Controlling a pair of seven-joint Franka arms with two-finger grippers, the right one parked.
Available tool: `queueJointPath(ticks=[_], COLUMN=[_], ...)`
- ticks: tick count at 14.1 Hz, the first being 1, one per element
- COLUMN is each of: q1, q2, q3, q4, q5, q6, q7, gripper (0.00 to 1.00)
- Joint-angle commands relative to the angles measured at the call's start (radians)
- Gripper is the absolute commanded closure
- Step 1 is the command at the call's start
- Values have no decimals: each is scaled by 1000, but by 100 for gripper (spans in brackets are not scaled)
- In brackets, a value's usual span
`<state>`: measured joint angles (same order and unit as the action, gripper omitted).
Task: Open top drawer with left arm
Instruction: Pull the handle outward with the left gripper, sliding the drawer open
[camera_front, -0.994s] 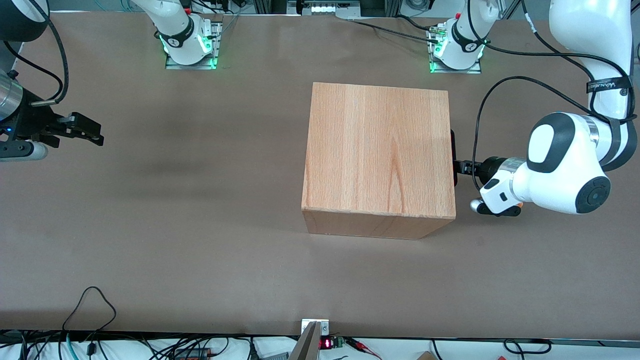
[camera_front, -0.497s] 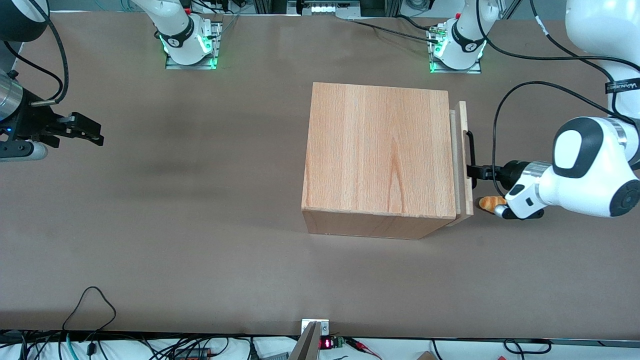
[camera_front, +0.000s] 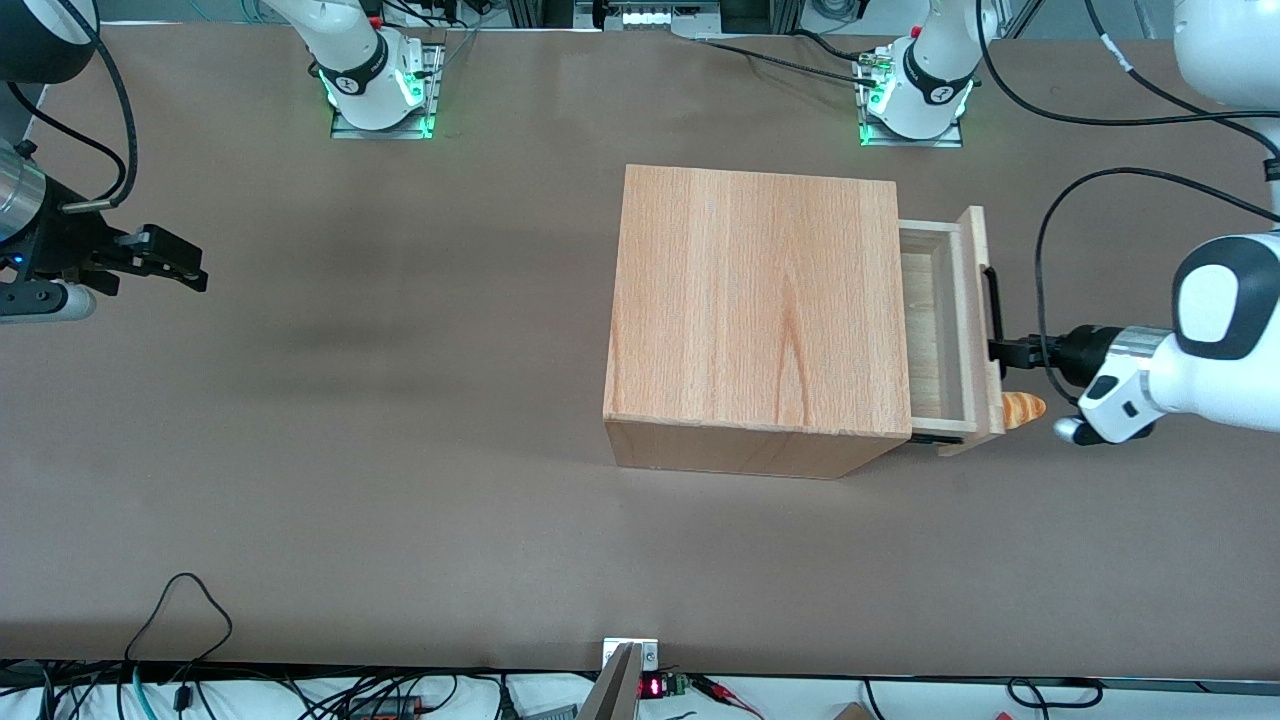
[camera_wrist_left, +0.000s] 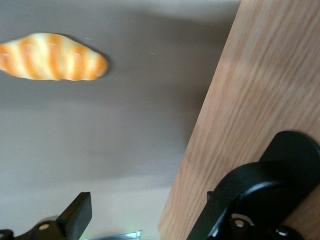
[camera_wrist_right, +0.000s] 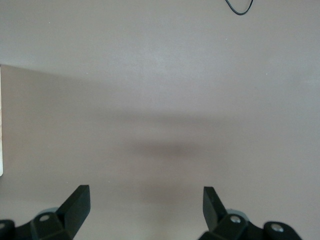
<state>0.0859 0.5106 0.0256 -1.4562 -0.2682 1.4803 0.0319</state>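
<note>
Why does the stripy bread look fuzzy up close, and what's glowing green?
Left wrist view: the bread and the top drawer's wood look smeared. Front view: sharp; the gripper sits at the black handle, and green lights glow at the arm bases.

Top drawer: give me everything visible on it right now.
The top drawer is a shallow pale-wood tray, partly pulled out of the wooden cabinet toward the working arm's end of the table. Its inside looks empty. A thicker wooden front panel carries a slim black bar handle. The gripper is at that handle. A striped bread roll lies on the table just in front of the panel.
</note>
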Motion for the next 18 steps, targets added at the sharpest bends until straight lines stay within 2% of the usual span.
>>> queueJointPath(ticks=[1, 10, 18], q1=[20, 112, 159], q2=[42, 48, 69], q3=[5, 5, 5], q4=[33, 65, 80], q5=[81, 86, 73], q6=[40, 38, 55], q7=[-13, -10, 80], gripper=[0, 0, 0])
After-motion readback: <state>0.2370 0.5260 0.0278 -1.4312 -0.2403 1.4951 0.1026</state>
